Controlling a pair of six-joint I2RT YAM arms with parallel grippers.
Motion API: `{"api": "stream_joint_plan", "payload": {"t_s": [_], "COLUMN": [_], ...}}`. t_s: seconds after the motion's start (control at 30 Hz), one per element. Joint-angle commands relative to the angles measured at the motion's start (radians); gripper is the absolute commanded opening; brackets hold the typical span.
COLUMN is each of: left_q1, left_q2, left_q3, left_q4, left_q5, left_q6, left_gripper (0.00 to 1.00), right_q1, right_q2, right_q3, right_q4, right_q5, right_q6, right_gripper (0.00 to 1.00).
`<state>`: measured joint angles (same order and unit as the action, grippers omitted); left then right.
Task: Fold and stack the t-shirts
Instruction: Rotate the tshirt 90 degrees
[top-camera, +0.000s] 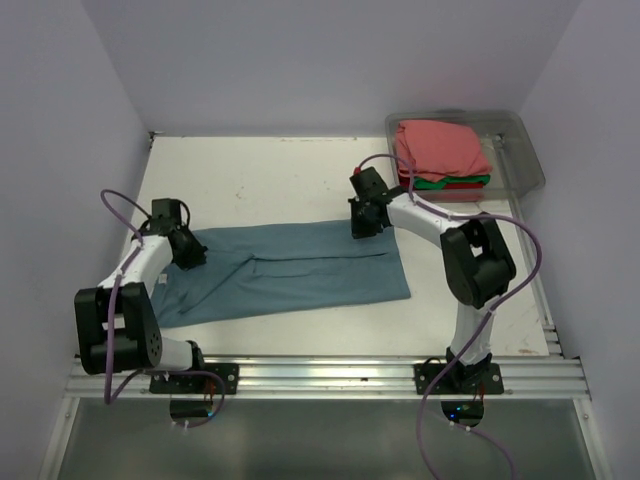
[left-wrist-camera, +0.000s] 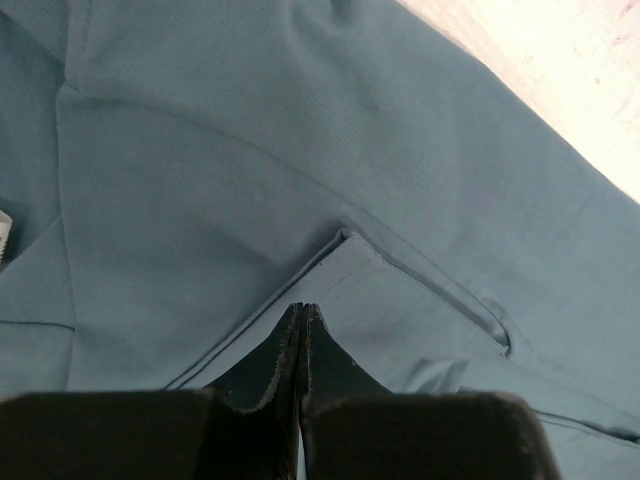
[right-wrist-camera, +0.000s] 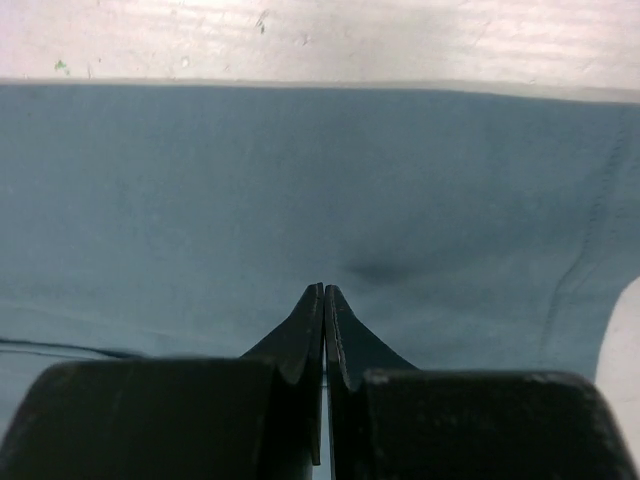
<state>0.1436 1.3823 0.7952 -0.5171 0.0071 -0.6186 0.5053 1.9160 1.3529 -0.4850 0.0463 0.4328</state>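
Mid-table, between the two arms, the slate-blue t-shirt (top-camera: 300, 270) lies flat as a long band running left to right, already narrowed. A seam line shows along its middle, and its left end spreads wider toward the near edge. The white table (top-camera: 260, 175) is bare behind it, with a few small marks.

The left gripper (top-camera: 188, 250) sits low over the shirt's left end. In the left wrist view its fingers (left-wrist-camera: 285, 350) are pressed together tip to tip. No cloth is visible between them, and I can't tell whether the tips touch the fabric. Just ahead of the tips is a folded hem edge (left-wrist-camera: 420, 290), with creases around it.

The right gripper (top-camera: 362, 228) is at the shirt's far edge, toward the right end. The right wrist view shows the jaws closed the same way, with the tips (right-wrist-camera: 312, 310) meeting over smooth blue cloth. Nothing is seen pinched. Table surface (right-wrist-camera: 300, 40) shows beyond the straight shirt edge.

At the back right corner is a clear bin (top-camera: 520, 150), only a little apart from the blue shirt. A folded stack sits inside it, with the salmon-pink tee (top-camera: 440, 145) on top, the green tee (top-camera: 432, 183) peeking out under it and the red tee (top-camera: 460, 192) at the bottom. Only the front edges of the two lower ones are visible.

Purple cables (top-camera: 115, 205) loop off both arms.
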Motion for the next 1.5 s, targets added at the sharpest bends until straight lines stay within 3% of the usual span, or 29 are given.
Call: {"api": "stream_joint_plan", "payload": {"t_s": [0.0, 0.4, 0.63, 1.0, 1.47], "left_q1": [-0.004, -0.007, -0.007, -0.050, -0.125], "left_q2": [0.046, 0.282, 0.513, 0.914, 1.205], "left_q3": [-0.011, 0.094, 0.326, 0.795, 1.151], "left_q4": [0.084, 0.092, 0.089, 0.083, 0.270], "left_q5": [-0.002, -0.002, 0.016, 0.277, 0.680], "left_q6": [-0.033, -0.073, -0.047, 0.066, 0.014], "left_gripper": [0.00, 0.00, 0.00, 0.00, 0.05], "right_q1": [0.018, 0.044, 0.105, 0.328, 0.515], "right_q2": [-0.014, -0.029, -0.075, -0.201, -0.196], "right_q3": [-0.037, -0.184, -0.265, -0.330, -0.299], "right_q4": [0.026, 0.045, 0.039, -0.010, 0.019], "right_q5": [-0.023, 0.007, -0.003, -0.132, -0.201], "right_q6": [0.007, 0.000, 0.011, 0.099, 0.204], "right_gripper": [0.00, 0.00, 0.00, 0.00, 0.00]}}
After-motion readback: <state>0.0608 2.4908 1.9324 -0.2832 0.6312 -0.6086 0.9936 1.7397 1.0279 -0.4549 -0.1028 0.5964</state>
